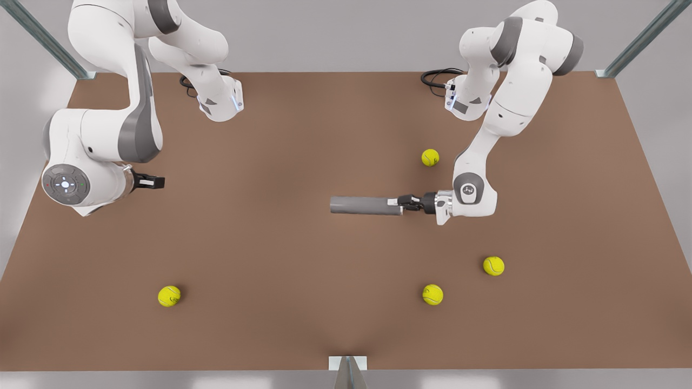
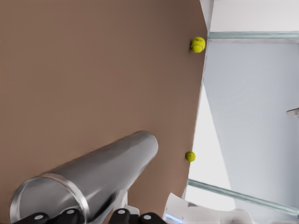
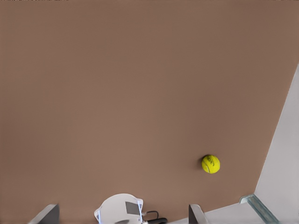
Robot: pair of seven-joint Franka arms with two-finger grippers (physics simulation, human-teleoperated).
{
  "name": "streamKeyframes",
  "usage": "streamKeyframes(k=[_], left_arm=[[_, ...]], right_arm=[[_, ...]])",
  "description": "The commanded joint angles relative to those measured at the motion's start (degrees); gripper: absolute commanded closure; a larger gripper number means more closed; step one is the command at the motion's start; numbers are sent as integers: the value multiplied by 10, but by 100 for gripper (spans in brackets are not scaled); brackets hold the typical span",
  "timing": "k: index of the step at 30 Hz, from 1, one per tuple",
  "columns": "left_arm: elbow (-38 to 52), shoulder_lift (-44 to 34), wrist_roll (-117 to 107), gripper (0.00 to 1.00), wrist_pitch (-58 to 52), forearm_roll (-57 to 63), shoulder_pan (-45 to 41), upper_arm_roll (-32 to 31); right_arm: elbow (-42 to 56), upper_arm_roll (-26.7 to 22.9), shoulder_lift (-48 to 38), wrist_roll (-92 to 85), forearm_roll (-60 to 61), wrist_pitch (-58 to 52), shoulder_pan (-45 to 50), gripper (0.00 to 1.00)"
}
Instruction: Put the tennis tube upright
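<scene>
Lying on its side near the middle of the brown counter (image 1: 270,243), the slim grey metallic tennis tube (image 1: 365,205) points its far end toward the front view's left, while its lighter-rimmed end is toward the front view's right. The left end effector (image 1: 403,203) sits at that rimmed end, its black fingers (image 2: 70,215) clamped on the rim, with the white arm reaching in from the front view's right. In the left wrist view the tube (image 2: 93,182) runs away from the camera along the counter, open mouth nearest the fingers.

The right end effector (image 1: 154,182) hangs over the counter at the front view's left, well apart from the tube, waiting with its grey fingertips (image 3: 44,215) spread wide.

Four small yellow-green tennis balls lie scattered: one (image 1: 430,158) just beyond the tube, two (image 1: 493,266) (image 1: 432,294) nearer the front edge on the right, and one (image 1: 169,296) on the left.
</scene>
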Motion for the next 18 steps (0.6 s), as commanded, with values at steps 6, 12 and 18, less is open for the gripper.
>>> streamKeyframes(k=[6,12,18], left_arm=[[-1,-2,0,70,0,1,0,0],[0,-7,-10,73,-7,25,0,0],[-1,-15,-33,73,-12,26,0,0]], right_arm=[[1,0,0,-1,0,0,0,0],[0,0,1,0,0,0,-1,0],[1,0,2,0,0,0,-1,0]])
